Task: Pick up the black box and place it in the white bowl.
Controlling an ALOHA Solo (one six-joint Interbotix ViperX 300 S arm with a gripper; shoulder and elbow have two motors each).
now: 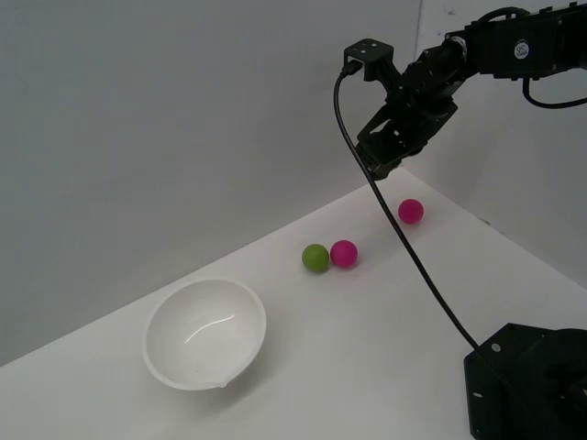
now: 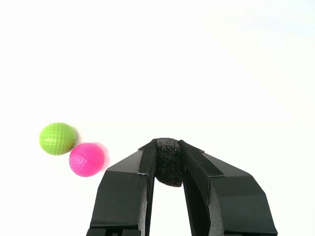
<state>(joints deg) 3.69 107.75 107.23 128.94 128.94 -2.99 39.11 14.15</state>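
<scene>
Gripper [image 2: 170, 169] clamped on black box [image 2: 170, 162], raised above white table [image 1: 385, 357].

One gripper, its two fingers [image 2: 130, 196] pressed against either side of the single black box, which sits between the tips in the wrist view; in the exterior view the gripper [image 1: 390, 151] hangs in the air at the far right and the box cannot be made out there. Balls, three: one pink ball [image 1: 410, 211] lying far right, beneath the gripper; one second pink ball [image 1: 343, 253] touching one green ball [image 1: 315, 258] nearer the middle. White bowl [image 1: 205, 332], one, resting tilted at the near left, well apart from the balls. Black cable [image 1: 394, 229], one, trailing from the wrist to the black base [image 1: 527, 380] at near right.
</scene>
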